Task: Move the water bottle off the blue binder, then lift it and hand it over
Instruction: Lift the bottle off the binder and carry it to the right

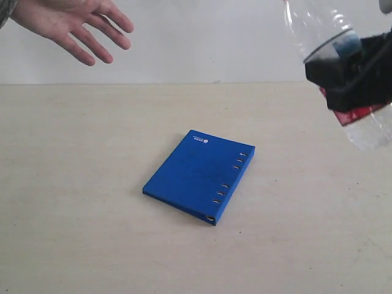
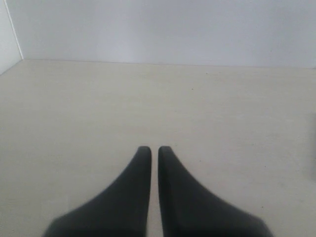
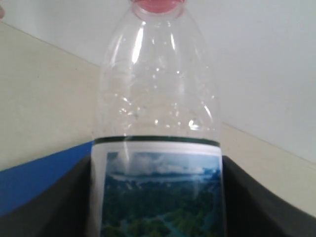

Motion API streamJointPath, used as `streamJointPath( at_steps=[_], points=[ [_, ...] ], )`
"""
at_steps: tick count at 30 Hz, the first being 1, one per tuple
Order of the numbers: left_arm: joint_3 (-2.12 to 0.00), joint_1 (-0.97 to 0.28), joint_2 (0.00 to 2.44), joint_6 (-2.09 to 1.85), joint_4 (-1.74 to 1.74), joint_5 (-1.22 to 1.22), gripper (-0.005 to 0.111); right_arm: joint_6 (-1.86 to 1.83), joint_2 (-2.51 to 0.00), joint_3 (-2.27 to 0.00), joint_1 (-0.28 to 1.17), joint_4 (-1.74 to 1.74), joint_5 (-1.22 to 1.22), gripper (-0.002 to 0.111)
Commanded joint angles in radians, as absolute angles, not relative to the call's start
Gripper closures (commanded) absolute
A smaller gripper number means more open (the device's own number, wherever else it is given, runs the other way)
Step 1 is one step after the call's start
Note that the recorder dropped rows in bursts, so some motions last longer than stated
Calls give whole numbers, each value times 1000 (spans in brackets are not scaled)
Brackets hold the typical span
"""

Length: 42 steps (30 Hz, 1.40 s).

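The water bottle [image 1: 324, 30] hangs in the air at the upper right, tilted, its clear body running out of the top of the exterior view. My right gripper [image 1: 349, 70] is shut on the water bottle at its label. In the right wrist view the water bottle [image 3: 157, 98] fills the middle, red cap up, black fingers [image 3: 256, 197] pressing both sides of its label. The blue binder [image 1: 199, 174] lies flat on the table with nothing on it; the blue binder [image 3: 39, 173] also shows below the bottle. My left gripper [image 2: 154, 150] is shut and empty above bare table.
A person's open hand [image 1: 79, 27] reaches in at the upper left, palm turned toward the bottle. The beige table [image 1: 79, 202] ends at a white wall behind.
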State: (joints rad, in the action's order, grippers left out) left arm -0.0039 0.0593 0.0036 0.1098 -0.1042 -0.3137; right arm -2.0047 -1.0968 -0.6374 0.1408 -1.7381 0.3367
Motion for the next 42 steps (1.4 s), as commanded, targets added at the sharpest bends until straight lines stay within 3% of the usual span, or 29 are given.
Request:
streamJointPath(
  at_steps=[1, 10, 18, 27, 34, 42],
  points=[
    [0, 54, 0, 105, -98, -314, 102, -2033, -1017, -479, 137, -1744, 209, 108],
    [0, 54, 0, 105, -98, -314, 102, -1914, -1067, -427, 137, -1744, -166, 108],
    [0, 54, 0, 105, -98, -314, 102, -1949, -1080, -419, 137, -1744, 160, 108],
    [0, 54, 0, 105, -98, -314, 102, -1909, -1182, -385, 137, -1744, 45, 108],
    [0, 54, 0, 105, -98, -314, 102, -1965, -1233, -390, 137, -1711, 338, 108],
    [0, 54, 0, 105, -98, -314, 102, -2073, -1240, -390, 137, -1713, 416, 108]
  ],
)
